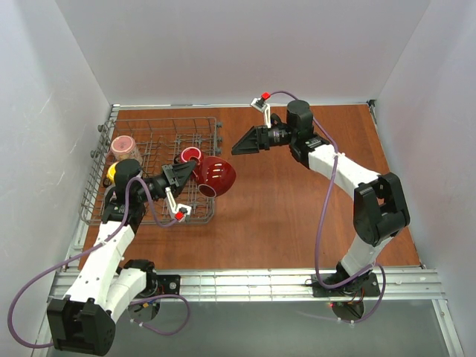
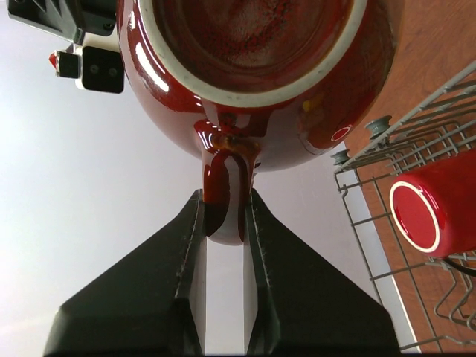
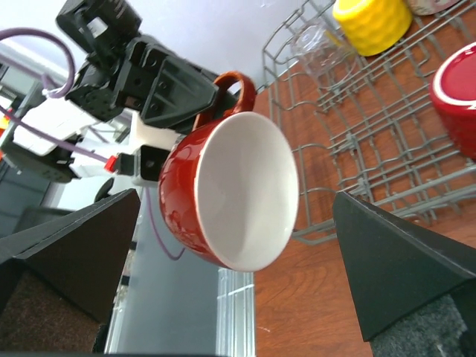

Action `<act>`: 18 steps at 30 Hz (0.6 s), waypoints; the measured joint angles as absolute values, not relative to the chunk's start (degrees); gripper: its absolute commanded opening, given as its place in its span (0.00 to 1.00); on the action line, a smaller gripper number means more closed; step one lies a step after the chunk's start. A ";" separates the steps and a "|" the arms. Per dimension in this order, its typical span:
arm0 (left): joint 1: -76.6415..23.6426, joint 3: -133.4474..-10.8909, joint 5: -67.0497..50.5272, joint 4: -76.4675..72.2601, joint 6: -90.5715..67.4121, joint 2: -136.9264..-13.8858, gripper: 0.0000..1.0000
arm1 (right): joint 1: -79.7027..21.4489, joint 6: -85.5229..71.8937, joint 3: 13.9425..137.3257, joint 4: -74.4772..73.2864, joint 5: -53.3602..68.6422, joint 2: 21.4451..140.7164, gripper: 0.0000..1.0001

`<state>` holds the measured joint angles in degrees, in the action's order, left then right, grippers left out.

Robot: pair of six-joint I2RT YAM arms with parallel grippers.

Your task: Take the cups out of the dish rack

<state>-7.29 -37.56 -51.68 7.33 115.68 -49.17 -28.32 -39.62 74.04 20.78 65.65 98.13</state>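
The left gripper (image 2: 224, 204) is closed on the handle of the dark red mug (image 1: 217, 175), one pad on each side of the loop, which leaves the bowl free of the fingers. The mug is held off the wire, tipped on its side at the right edge of the dish rack (image 1: 214, 128), with its white mouth turned toward the right gripper (image 1: 236, 149). That gripper stands just beyond the rack's right side, jaws spread wide and holding nothing. Its wrist view frames the mug between them, untouched, which suggests a handover in mid-air. Inside the rack, the plain red mug (image 1: 190, 155) sits near the right side. The pink mug (image 1: 123, 146) and yellow mug (image 1: 111, 172) are at the left end.
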 measured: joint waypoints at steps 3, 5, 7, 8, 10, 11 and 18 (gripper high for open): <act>-7.29 -37.56 -51.35 7.86 115.68 -48.95 0.00 | -27.75 -38.54 74.02 19.81 63.72 98.13 0.99; -7.29 -37.56 -50.94 8.16 115.68 -48.88 0.00 | -27.38 -38.04 73.87 19.31 62.30 98.13 0.99; -7.29 -37.56 -50.22 8.62 115.68 -48.88 0.00 | -26.65 -37.45 73.34 18.92 60.93 98.08 0.99; -7.31 -37.56 -49.69 8.93 115.68 -48.88 0.00 | -26.09 -37.10 73.14 18.11 59.94 98.08 0.99; -7.29 -37.56 -48.75 9.15 115.68 -48.93 0.00 | -25.04 -36.49 72.84 16.78 58.26 98.04 0.99; -7.29 -37.56 -48.18 9.17 115.68 -48.97 0.00 | -24.53 -35.99 72.71 16.05 57.25 97.95 0.99; -7.29 -37.56 -45.47 8.25 115.68 -50.57 0.00 | -22.48 -29.65 72.93 5.82 47.66 95.98 0.99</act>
